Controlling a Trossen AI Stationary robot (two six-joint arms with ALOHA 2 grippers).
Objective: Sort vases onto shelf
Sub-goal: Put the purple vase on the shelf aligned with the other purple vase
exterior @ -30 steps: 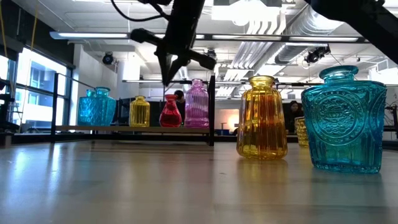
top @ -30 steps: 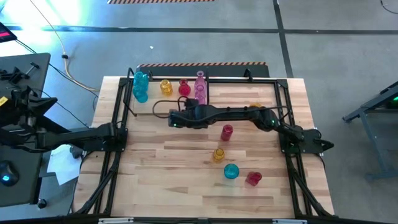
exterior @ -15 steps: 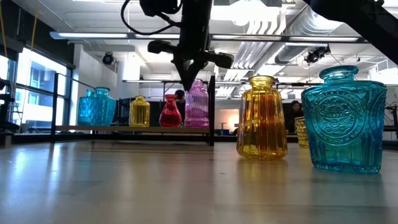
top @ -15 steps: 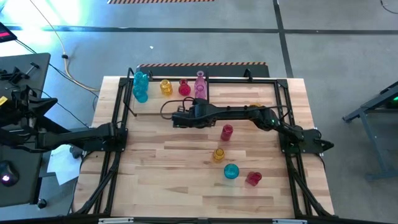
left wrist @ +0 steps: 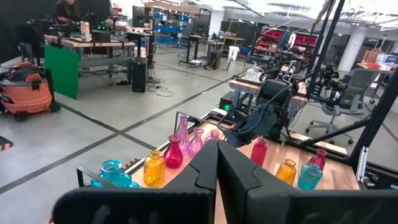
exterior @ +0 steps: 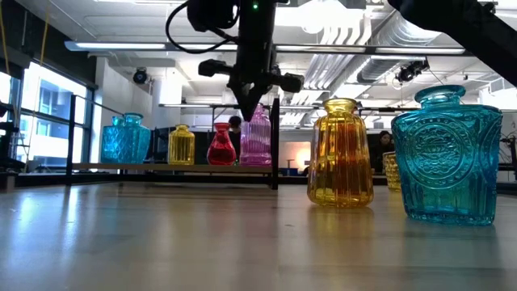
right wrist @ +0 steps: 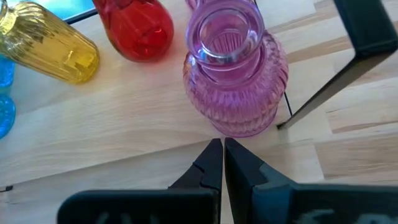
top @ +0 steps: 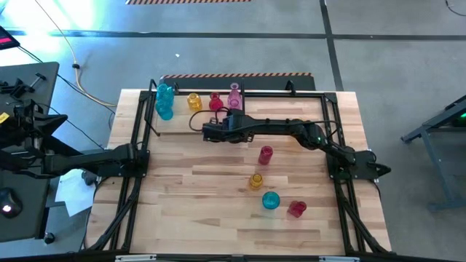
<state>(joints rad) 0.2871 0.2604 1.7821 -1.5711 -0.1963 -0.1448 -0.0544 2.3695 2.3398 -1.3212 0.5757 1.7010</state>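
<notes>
right tool (top: 207,132) hangs above the surface (top: 218,211) just in front of the shelf (top: 200,120), its two fingers (right wrist: 211,163) pressed together with nothing between them. in the right wrist view the fingertips point down at the plank edge right beside the pink ribbed vase (right wrist: 235,78), close to it but not touching. the low view shows the same tool (exterior: 249,109) pointing downward in the air in front of that pink vase (exterior: 256,136), well clear of the wood below.

on the shelf stand, in a row, a cyan vase (top: 164,100), a yellow vase (top: 194,101), a red vase (top: 215,102) and the pink ribbed vase (top: 234,95) at the row's right end, next to a black upright rod (right wrist: 367,46).

loose on the surface, well apart from the shelf, are a pink-red vase (top: 266,154), an amber vase (top: 255,180), a cyan square vase (top: 270,201) and a red vase (top: 296,209) nearest the front. in the low view the amber vase (exterior: 340,153) and the cyan square vase (exterior: 448,158) stand upright close to the camera.

left tool (left wrist: 217,163) waits off the surface's left side, fingers closed together and holding nothing; its arm (top: 80,160) reaches outward from the left frame.
</notes>
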